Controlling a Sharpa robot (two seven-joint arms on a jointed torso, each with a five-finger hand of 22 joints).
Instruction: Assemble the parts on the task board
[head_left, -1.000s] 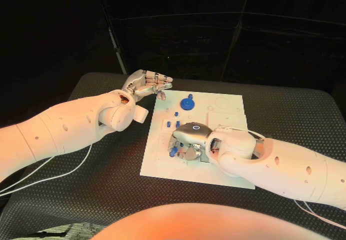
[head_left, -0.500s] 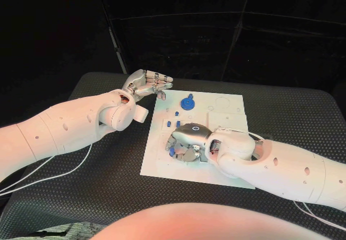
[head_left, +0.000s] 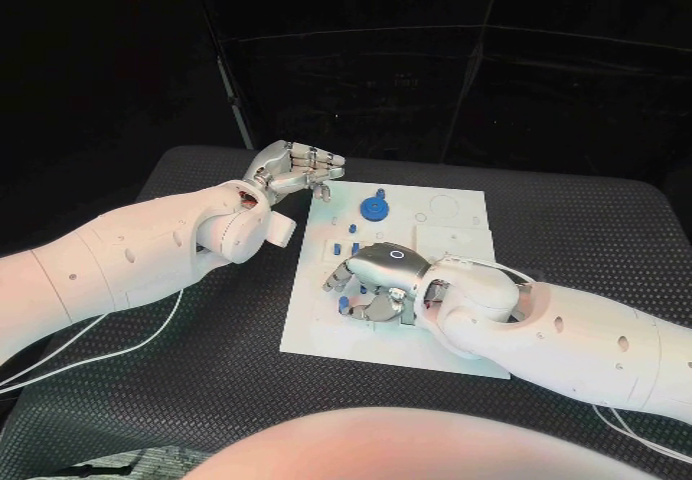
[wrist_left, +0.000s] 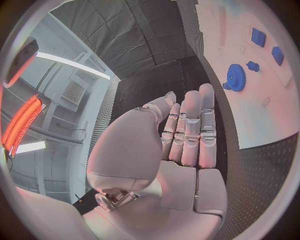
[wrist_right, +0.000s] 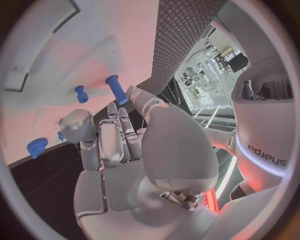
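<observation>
The white task board (head_left: 433, 330) lies in the middle of the table. A blue gear (head_left: 375, 208) (wrist_left: 235, 77) sits near its far edge, with small blue parts (head_left: 346, 246) (wrist_left: 258, 36) below it. My right hand (head_left: 378, 285) hovers low over the board's left-middle, fingers curled down. In the right wrist view a fingertip (wrist_right: 135, 94) lies beside an upright blue peg (wrist_right: 116, 89); a smaller blue peg (wrist_right: 80, 93) and a blue knob (wrist_right: 37, 146) are close by. The hand holds nothing. My left hand (head_left: 296, 168) floats off the board's far-left corner, fingers curled (wrist_left: 187, 130) on nothing.
The board lies on a black textured mat (head_left: 216, 330) covering the table. A white cable (head_left: 130, 335) trails along the mat under my left arm. Raised outlines and round recesses (head_left: 450, 210) mark the board's far-right part.
My right hand has risen slightly, shifted a little to the right over the board and turned a little. The left hand has stayed in place.
</observation>
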